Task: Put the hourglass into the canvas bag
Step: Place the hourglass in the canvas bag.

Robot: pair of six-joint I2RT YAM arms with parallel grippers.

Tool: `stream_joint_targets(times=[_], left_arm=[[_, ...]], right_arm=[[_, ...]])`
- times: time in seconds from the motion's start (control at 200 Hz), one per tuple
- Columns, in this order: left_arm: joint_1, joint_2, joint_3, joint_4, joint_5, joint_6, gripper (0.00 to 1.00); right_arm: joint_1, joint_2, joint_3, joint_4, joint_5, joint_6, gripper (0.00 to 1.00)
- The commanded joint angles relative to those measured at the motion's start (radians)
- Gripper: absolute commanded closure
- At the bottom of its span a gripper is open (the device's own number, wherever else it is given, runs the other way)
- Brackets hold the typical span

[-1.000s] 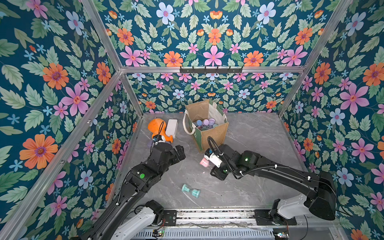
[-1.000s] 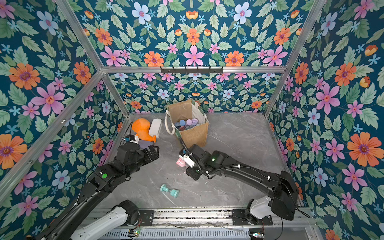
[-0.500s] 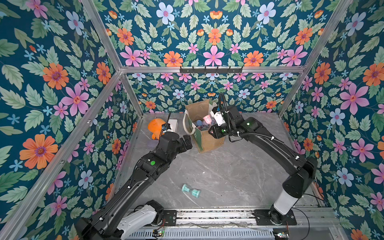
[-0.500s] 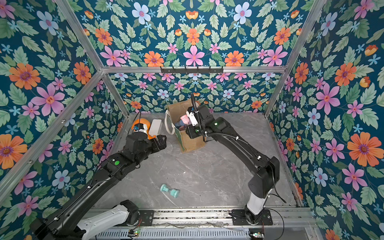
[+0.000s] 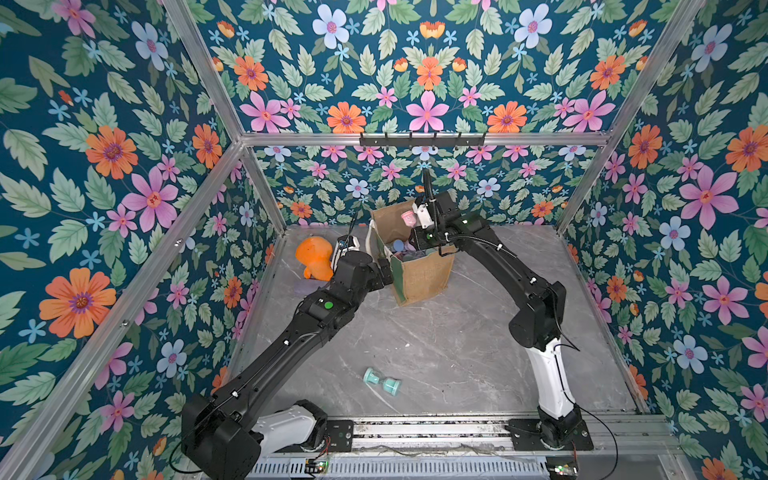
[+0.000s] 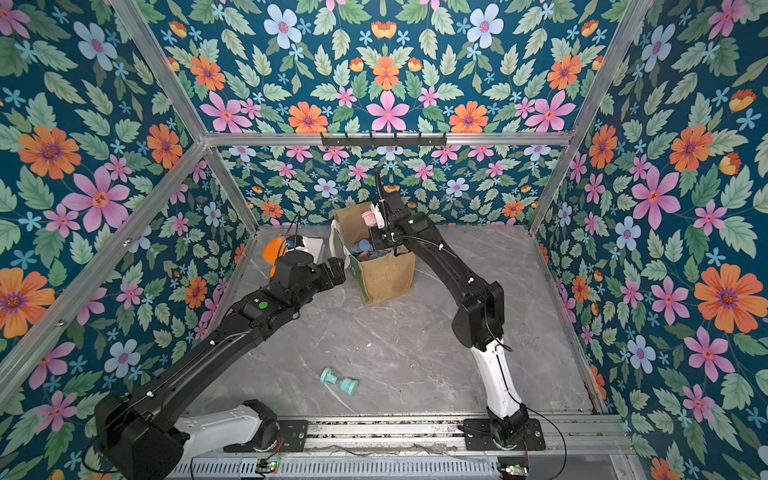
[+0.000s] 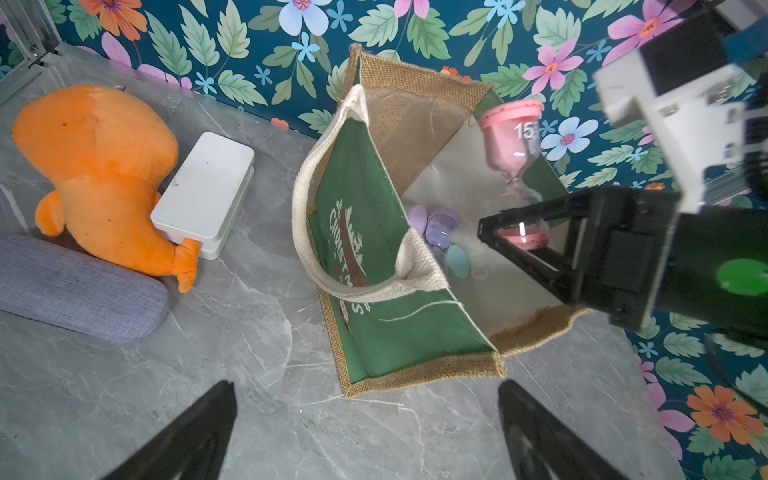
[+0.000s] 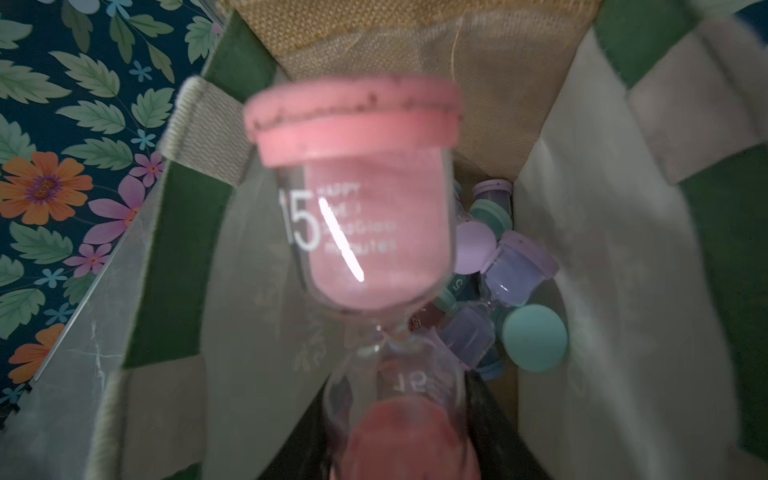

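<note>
Table (image 5: pixel 457 353) is found little altered: marble top, one teal hourglass (image 5: pixel 382 381) lying on its side near the front, unmoved over the last second. Bag (image 5: pixel 428 278) is set upright at the rear with its mouth open and pale lining showing. Beside it, plush (image 7: pixel 99 166), case (image 7: pixel 75 286) and box (image 7: pixel 203 187) are left untouched.

Main change is noted in right arm (image 5: pixel 498 266). A second ago it was low over the table in front of the bag; now it is stretched over the rim. The right gripper (image 7: pixel 515 237) is pressed together on the lower end of the pink hourglass (image 7: pixel 513 141). The left gripper (image 7: pixel 365 399) has been brought up near the green side panel. Its jaws are spread wide with nothing between them, and no contact with the bag is made out.

The pink hourglass is held roughly upright in the mouth, lower cap inside the walls, upper cap above the rim. It is not yet let go. Lilac and teal hourglasses (image 8: pixel 515 270) are already piled on the bag's floor.

Judgement: the carry is done; only a short lowering and release are left for this piece. The teal hourglass is presumably to be fetched next. A low release is called for, since glass would be dropped onto glass.
</note>
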Motion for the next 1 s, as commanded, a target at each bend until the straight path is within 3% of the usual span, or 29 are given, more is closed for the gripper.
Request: stream_joint_targets(times=[0.0,0.325,0.43,0.52,0.685,0.995], left_arm=[[0.004,0.003,-0.01,0.033,-0.037,-0.002,0.0],[0.017,0.002,-0.039,0.047,-0.044,-0.015,0.0],[0.02,0.003,-0.039,0.05,-0.039,-0.019,0.0],[0.022,0.002,-0.037,0.051,-0.035,-0.021,0.0],[0.025,-0.009,-0.032,0.047,-0.028,-0.025,0.0],[0.033,-0.069,-0.027,-0.032,-0.027,-0.043,0.0]], right_arm=[[-0.001,0.045,0.022,-0.039,0.022,-0.009,0.69],[-0.001,0.111,-0.037,-0.022,0.077,-0.014,0.66],[-0.002,0.105,-0.038,-0.021,0.084,-0.015,0.61],[-0.001,0.092,-0.024,-0.032,0.086,-0.017,0.5],[-0.002,0.029,-0.017,-0.042,0.085,-0.018,0.34],[0.043,-0.195,-0.076,-0.054,0.035,-0.017,0.28]])
